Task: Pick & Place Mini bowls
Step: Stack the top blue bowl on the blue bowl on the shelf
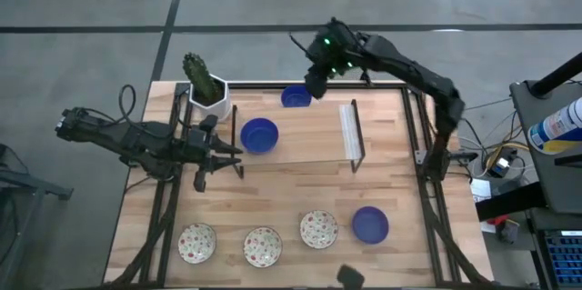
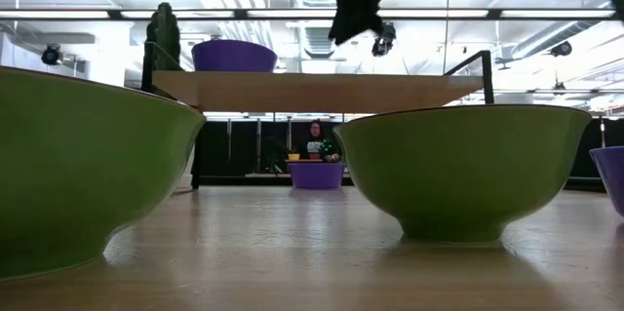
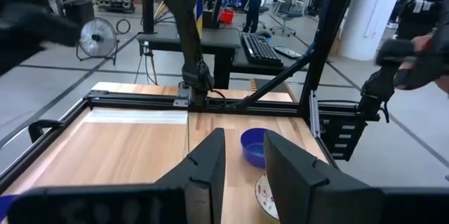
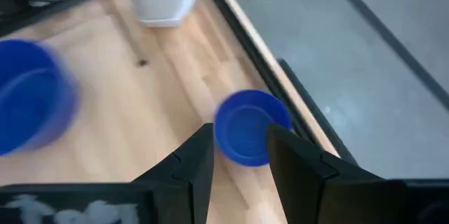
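Three deep blue mini bowls show in the high view. One [image 1: 259, 135] sits on a raised wooden shelf, one [image 1: 296, 97] on the table near the far edge, and one [image 1: 370, 224] near the front right. Three speckled cream bowls [image 1: 196, 242], [image 1: 262, 246], [image 1: 319, 229] stand in a row along the near edge. My right gripper [image 1: 316, 84] is open and hangs well above the far blue bowl [image 4: 249, 126], high over the shelf in the low view [image 2: 356, 19]. My left gripper [image 1: 232, 155] is open at the shelf's left end, level, pointing toward the table's right.
A white pot with a green cactus [image 1: 207, 85] stands at the far left corner. The wooden shelf [image 2: 312, 90] rests on black posts across the table's middle, with an upright black bracket [image 1: 355, 135] at its right end. Black frame rails run along the table edges. A person [image 2: 317, 140] sits far behind.
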Available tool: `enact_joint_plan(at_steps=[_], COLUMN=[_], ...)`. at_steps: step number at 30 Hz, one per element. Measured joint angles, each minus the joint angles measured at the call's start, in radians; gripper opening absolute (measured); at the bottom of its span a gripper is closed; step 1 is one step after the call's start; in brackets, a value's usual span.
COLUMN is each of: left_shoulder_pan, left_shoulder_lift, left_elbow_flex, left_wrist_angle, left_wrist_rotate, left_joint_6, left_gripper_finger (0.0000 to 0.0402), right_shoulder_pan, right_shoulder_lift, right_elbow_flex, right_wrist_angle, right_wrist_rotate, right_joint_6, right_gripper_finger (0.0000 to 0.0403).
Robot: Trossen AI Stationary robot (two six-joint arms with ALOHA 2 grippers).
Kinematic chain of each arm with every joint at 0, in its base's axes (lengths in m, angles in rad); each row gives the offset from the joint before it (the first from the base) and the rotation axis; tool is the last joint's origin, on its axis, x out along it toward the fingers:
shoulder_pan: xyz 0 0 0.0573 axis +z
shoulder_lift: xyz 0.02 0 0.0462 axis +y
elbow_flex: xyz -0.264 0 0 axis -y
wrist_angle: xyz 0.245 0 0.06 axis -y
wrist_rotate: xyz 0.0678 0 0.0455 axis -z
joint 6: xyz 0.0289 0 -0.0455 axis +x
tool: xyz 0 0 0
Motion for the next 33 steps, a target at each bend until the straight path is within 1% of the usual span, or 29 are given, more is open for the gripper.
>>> enact_joint_plan(at_steps=[2, 5, 7, 10, 13, 17, 24, 33], left_shoulder_pan=[0.001, 0.0, 0.0, 0.0, 0.0, 0.0, 0.0, 0.0], left_shoulder_lift=[0.0, 0.0, 0.0, -0.001, -0.005, -0.011, -0.026, -0.101], left_elbow_flex=[0.0, 0.0, 0.0, 0.0, 0.0, 0.0, -0.021, -0.067], left_wrist_angle=[0.0, 0.005, 0.005, 0.004, 0.003, 0.001, -0.005, 0.004], left_wrist_rotate=[0.0, 0.0, 0.0, -0.001, -0.001, -0.001, -0.001, 0.0], left_joint_6=[-0.008, -0.026, -0.027, -0.027, -0.027, -0.028, -0.033, -0.043], left_gripper_finger=[0.0094, 0.0094, 0.0094, 0.0094, 0.0094, 0.0094, 0.0094, 0.0094], right_shoulder_pan=[-0.04, -0.105, -0.141, -0.181, -0.208, -0.229, -0.225, -0.22], right_shoulder_lift=[0.073, 0.186, 0.256, 0.298, 0.343, 0.38, 0.422, 0.434], right_elbow_flex=[0.09, 0.213, 0.274, 0.248, 0.248, 0.248, 0.248, 0.236], right_wrist_angle=[-0.06, -0.142, -0.185, -0.159, -0.175, -0.187, -0.179, -0.179], right_wrist_rotate=[-0.033, -0.138, -0.183, -0.239, -0.26, -0.258, -0.249, -0.246], right_joint_6=[0.016, 0.059, 0.089, 0.126, 0.141, 0.143, 0.159, 0.214], right_gripper_finger=[0.0123, 0.0123, 0.0123, 0.0123, 0.0123, 0.0123, 0.0123, 0.0123])
